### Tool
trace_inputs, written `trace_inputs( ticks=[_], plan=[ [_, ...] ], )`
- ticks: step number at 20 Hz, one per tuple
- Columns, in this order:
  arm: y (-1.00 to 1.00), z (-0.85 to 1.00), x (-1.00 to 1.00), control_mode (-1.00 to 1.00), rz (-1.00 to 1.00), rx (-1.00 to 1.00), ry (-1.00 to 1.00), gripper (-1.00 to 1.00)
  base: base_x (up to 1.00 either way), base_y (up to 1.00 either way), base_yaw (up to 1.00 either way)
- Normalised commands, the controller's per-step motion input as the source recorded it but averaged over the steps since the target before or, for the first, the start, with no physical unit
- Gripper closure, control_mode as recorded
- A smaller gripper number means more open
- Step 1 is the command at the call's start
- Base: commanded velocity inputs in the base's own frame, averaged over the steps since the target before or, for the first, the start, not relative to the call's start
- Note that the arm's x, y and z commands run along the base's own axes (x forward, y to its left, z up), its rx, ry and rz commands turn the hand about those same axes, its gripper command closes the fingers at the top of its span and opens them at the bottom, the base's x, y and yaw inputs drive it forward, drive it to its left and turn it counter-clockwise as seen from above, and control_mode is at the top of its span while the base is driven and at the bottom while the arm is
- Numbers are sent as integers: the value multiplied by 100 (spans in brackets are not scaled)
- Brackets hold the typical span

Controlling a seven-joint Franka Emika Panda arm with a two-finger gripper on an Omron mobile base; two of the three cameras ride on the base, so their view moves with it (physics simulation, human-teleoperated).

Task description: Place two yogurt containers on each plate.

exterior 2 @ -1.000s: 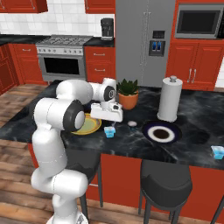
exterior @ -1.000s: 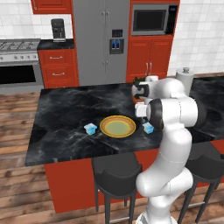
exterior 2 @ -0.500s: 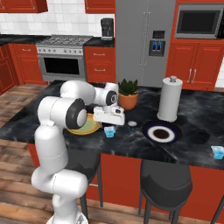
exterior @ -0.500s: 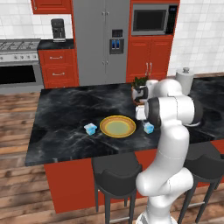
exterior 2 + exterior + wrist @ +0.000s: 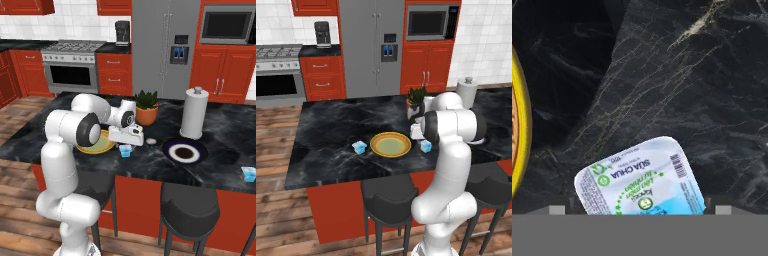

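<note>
- Both plates, yellow plate [image 5: 390,145] and navy plate [image 5: 184,152], sit empty (nothing placed yet).
- Gripper [image 5: 127,143] hovers over a yogurt cup [image 5: 641,184]; finger spread can't be told.

Four yogurt containers [image 5: 359,147] [image 5: 125,150] [image 5: 248,173], two plates [image 5: 390,145] [image 5: 184,151].

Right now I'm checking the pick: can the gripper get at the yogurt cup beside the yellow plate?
Probably yes: the gripper hangs just above that yogurt cup, with bare counter around it and the yellow plate apart.
</note>
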Motion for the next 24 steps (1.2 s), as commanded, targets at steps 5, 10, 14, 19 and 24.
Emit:
trace_inputs(
  ticks=[5, 10, 14, 19, 24],
  plan=[
    [0, -11, 21, -100, 0, 0, -7, -100, 0, 0, 0],
    [0, -6, 1, -100, 0, 0, -7, -100, 0, 0, 0],
    [0, -8, -2, -100, 0, 0, -12, -100, 0, 0, 0],
    [-3, -15, -27, -100, 0, -3, -22, -100, 0, 0, 0],
    [0, -20, -20, -100, 0, -11, -20, -100, 0, 0, 0]
  ],
)
